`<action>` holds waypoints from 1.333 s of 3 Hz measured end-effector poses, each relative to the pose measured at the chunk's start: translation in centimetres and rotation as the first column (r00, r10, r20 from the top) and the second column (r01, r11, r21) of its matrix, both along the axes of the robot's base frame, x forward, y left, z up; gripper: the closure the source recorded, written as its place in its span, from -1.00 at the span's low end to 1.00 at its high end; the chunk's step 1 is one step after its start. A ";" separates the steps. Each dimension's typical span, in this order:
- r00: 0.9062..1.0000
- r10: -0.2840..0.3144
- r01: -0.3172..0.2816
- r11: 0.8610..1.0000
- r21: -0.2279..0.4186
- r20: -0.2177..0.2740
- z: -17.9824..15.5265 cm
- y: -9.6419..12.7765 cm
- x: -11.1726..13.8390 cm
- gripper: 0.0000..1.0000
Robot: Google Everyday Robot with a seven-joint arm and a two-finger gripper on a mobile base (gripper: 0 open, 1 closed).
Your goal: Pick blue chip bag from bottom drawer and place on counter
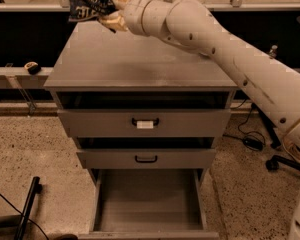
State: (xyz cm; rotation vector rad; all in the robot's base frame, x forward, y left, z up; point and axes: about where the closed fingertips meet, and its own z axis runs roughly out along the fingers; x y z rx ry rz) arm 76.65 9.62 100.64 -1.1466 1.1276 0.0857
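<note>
Gripper (pixel 110 11) clamps the crinkled blue chip bag (pixel 89 3) in the air over the counter's (pixel 140 59) far left corner; the bottom drawer (pixel 147 200) is pulled open.

High front view looks down on counter (pixel 140 59), tool (pixel 111 11) upper-left.

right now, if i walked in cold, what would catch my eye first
The long cream arm reaching in from the right, its gripper holding the blue chip bag above the far left corner of the counter. Below, the bottom drawer is pulled open, showing a bare grey floor.
</note>
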 end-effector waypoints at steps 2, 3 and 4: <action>0.990 -0.095 0.104 0.991 0.087 -0.105 0.6 -0.8 0.1 0.18; 0.990 -0.095 0.104 0.991 0.087 -0.105 0.6 -0.8 0.1 -0.29; 0.990 -0.095 0.104 0.991 0.087 -0.105 0.6 -0.8 0.1 -0.74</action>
